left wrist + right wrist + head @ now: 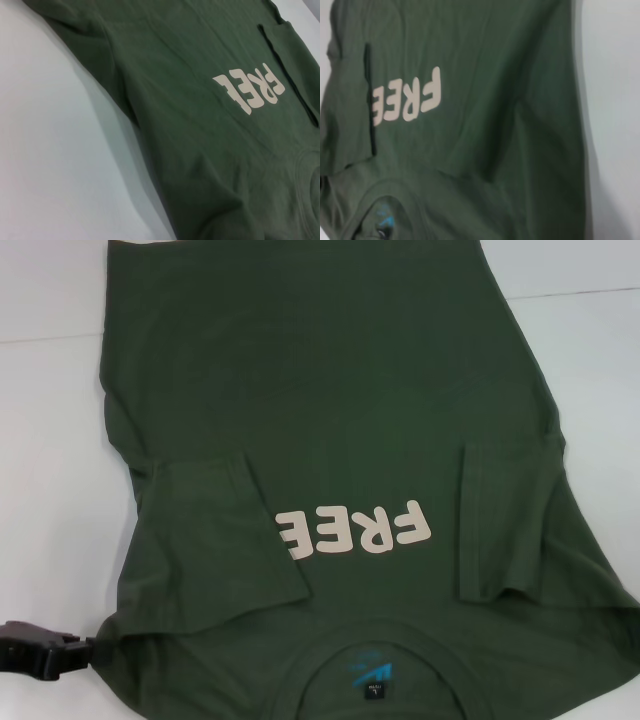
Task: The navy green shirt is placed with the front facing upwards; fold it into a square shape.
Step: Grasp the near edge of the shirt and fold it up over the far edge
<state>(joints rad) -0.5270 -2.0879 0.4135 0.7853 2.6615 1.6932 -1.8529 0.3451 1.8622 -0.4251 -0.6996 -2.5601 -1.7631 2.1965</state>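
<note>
Olive shirt [330, 420] flat, left pincer [40, 650] at its near-left edge

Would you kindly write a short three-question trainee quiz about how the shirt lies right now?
1. True or false: both sleeves of the navy green shirt are folded inward over its front.
2. Which is nearest the robot: A) hem, B) collar, C) a sleeve?
3. Fill in: the cream chest print reads ____.

Key: 1 true; 2 B; 3 FREE. The left gripper sits at the shirt's near left edge.
</note>
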